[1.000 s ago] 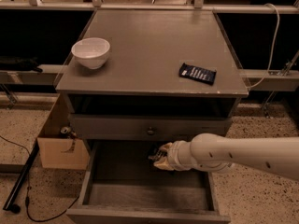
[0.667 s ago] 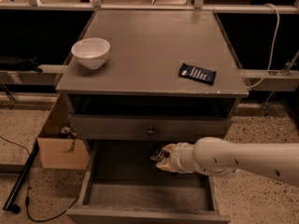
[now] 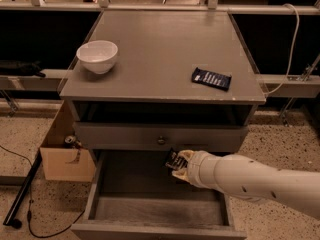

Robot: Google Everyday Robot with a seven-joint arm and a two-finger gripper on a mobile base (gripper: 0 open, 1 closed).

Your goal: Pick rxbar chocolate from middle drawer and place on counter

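Observation:
The middle drawer (image 3: 145,211) is pulled open below the cabinet, its grey floor bare. My gripper (image 3: 174,161) reaches in from the right on a white arm. It sits at the drawer's back, just under the closed drawer front with the round knob (image 3: 161,140). It is shut on the rxbar chocolate (image 3: 171,159), a small dark bar with faint pale lettering, held above the drawer floor. The counter (image 3: 155,39) is the broad grey cabinet top above.
A white bowl (image 3: 97,55) stands at the counter's left. A navy-blue bar with white print (image 3: 211,78) lies at its right front. A cardboard box (image 3: 64,160) with a can sits on the floor to the left of the cabinet. A black pole and cable (image 3: 22,194) lie nearby.
My gripper has risen a little and shifted slightly right with the dark bar, closer to the underside of the knobbed drawer front. Bowl and navy bar have not moved.

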